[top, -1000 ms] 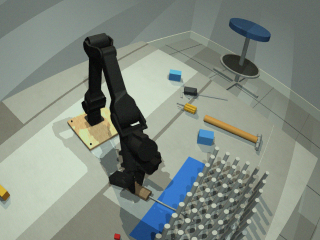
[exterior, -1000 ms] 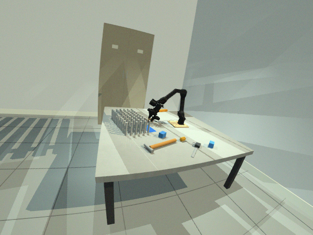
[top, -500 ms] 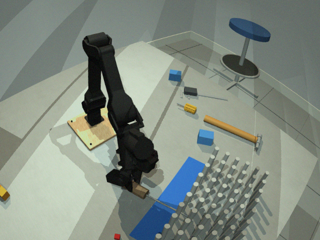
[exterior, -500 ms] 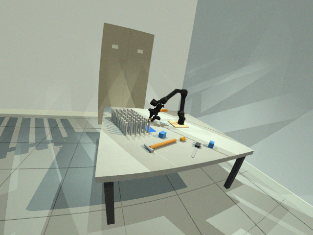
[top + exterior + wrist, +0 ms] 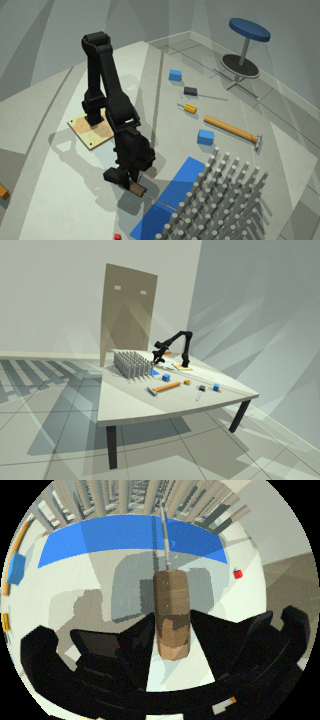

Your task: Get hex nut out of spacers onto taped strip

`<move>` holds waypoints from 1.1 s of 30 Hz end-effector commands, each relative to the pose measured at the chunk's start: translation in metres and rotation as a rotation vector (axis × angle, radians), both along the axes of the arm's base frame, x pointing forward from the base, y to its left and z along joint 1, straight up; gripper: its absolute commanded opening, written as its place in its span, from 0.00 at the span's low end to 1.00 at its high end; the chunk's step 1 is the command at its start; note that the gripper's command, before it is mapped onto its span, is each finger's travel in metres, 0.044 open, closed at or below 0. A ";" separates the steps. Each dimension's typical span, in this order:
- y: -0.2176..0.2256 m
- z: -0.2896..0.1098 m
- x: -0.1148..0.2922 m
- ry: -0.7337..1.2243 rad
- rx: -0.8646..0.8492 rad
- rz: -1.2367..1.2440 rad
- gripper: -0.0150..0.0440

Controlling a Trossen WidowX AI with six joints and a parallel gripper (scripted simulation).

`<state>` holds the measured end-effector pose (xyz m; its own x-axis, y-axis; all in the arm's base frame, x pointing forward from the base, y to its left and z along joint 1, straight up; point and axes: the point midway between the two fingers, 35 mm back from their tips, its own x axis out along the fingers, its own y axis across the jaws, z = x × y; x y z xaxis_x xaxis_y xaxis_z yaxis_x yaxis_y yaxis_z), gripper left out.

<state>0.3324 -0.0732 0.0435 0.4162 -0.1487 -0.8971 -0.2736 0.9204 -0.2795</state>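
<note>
My gripper (image 5: 130, 183) (image 5: 156, 360) (image 5: 172, 615) is shut on the brown wooden handle (image 5: 136, 190) (image 5: 172, 610) of a hook tool and holds it low over the table. The tool's thin metal rod (image 5: 160, 203) (image 5: 163, 534) runs across the blue taped strip (image 5: 180, 175) (image 5: 155, 372) (image 5: 80, 543), and its tip reaches in among the front row of the standing grey spacers (image 5: 219, 193) (image 5: 129, 364) (image 5: 120, 480). I cannot see the hex nut in any view. All the spacers that show stand upright.
A hammer (image 5: 230, 127) (image 5: 165, 387), two blue cubes (image 5: 205, 137) (image 5: 175, 75), a yellow-handled screwdriver (image 5: 189, 108) and a black-handled tool (image 5: 190, 90) lie beyond the strip. A small red cube (image 5: 117, 236) (image 5: 238, 574) lies near the strip's end. The arm's base plate (image 5: 90, 136) lies behind me.
</note>
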 end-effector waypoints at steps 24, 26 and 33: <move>-0.005 0.000 -0.020 0.001 -0.001 0.004 0.25; -0.006 0.000 -0.021 0.001 -0.001 0.004 0.25; -0.007 0.000 -0.026 0.001 -0.001 0.004 0.25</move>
<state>0.3094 -0.0804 0.0429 0.4137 -0.1494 -0.8981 -0.2742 0.9202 -0.2794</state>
